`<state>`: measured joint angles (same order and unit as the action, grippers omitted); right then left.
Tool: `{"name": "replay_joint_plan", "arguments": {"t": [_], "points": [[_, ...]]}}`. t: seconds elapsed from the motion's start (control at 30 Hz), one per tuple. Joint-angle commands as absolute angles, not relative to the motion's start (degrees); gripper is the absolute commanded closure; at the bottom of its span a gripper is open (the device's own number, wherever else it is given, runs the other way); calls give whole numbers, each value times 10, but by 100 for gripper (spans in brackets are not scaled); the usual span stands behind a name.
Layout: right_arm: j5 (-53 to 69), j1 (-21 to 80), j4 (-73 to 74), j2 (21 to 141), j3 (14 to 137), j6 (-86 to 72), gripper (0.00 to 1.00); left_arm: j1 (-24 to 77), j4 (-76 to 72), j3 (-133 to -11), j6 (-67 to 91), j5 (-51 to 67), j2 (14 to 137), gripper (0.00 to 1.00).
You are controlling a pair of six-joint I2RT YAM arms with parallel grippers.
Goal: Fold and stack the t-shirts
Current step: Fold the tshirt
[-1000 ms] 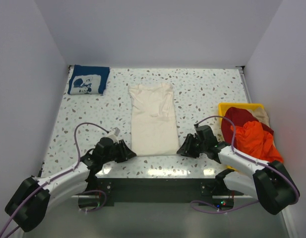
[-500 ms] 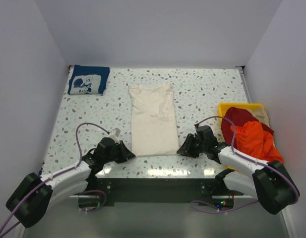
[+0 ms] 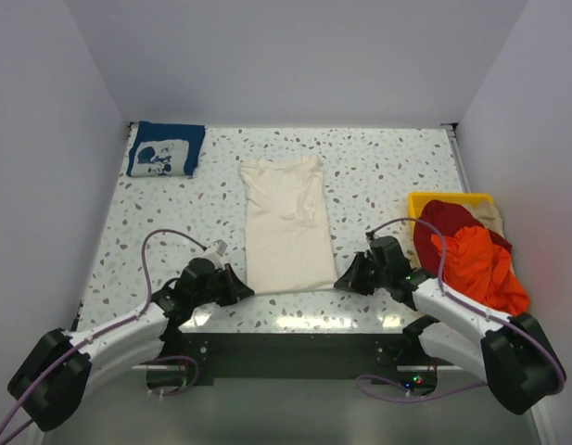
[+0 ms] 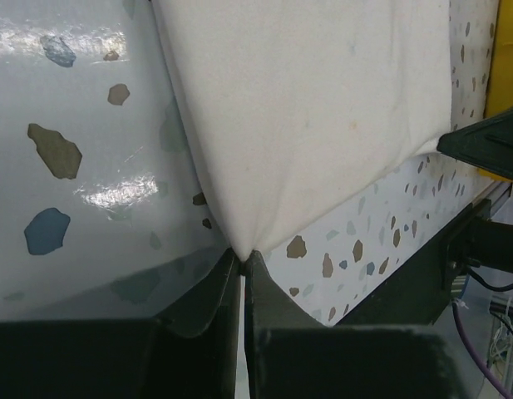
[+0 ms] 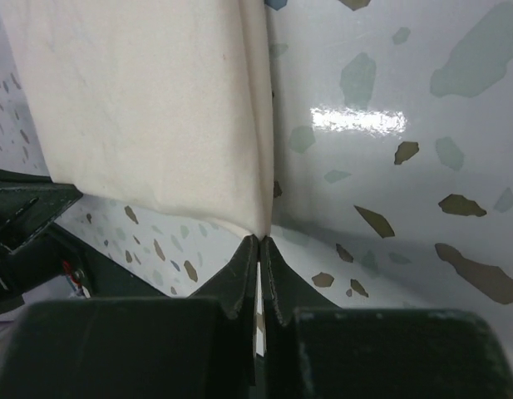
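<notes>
Speckled white bench [image 3: 378, 176], pale walls around it. At the near edge, the left tool [image 4: 242, 264] is pinching the near left corner of the cream t-shirt [image 3: 286, 222], jaws almost together. The right tool [image 5: 258, 247] is gripping the near right corner the same way. The cloth is lying flat, stretching away between both tools. The navy t-shirt [image 3: 165, 148] is sitting folded far ahead of the left tool. The orange-red t-shirt [image 3: 476, 264] is spilling from the yellow bin [image 3: 423, 199], right of the right tool.
</notes>
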<state>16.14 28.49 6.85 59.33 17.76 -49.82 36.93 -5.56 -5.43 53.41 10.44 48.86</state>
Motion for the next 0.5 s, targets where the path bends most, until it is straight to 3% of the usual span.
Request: {"name": "replay_joint_plan", "arguments": {"t": [0.0,0.37,0.47], "points": [[170,286,102,547,162,-485,100,382,-26,-46,526,109,447,100],[181,286,243,348,149,-472,100,446,76,-33,568,66,311,100],[176,286,254,348,166,-465,100,450,70,-35,572,66,312,100]]}}
